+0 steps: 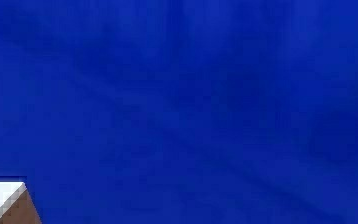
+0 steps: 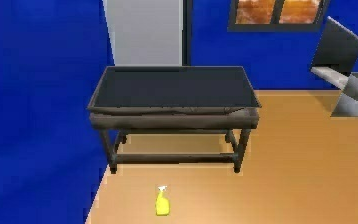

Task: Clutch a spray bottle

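Room: blue wall across the forward view; at that view's lower left corner, white strip and a wedge of brown, the top and side of a piece of furniture.

Arm side view, left to right:

1. Wall, blue, running down the left side to meet the floor, light brown wood.
2. Panel, pale grey, upright, set in the far wall behind the table's left half.
3. Table, low, flat dark top, brown frame, four legs, a rail between the legs. Standing on the floor at centre, close to the far wall.
4. Spray bottle, yellow body, white head, upright on the floor. Near side of the table, below its middle, apart from the legs.
5. Window, dark frame, orange-lit panes, high on the far wall, right of the table.
6. Grey piece, angular, far right, cut by the edge; kind not clear.

Gripper: state cannot be told.
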You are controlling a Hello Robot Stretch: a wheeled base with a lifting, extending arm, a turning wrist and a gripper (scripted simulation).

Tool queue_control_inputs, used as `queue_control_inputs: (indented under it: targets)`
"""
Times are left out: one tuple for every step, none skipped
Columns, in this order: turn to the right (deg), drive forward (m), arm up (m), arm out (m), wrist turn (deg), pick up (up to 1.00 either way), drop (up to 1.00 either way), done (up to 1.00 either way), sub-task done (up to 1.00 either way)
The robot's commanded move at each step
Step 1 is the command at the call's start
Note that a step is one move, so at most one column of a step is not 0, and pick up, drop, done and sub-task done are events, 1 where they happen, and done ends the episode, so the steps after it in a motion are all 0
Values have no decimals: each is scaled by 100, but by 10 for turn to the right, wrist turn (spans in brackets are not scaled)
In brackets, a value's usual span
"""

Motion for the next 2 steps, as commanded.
queue_control_inputs:
  targets:
    - [0, 0, 10, 0, 0, 0, 0, 0, 0]
    - [0, 0, 0, 50, 0, 0, 0, 0, 0]
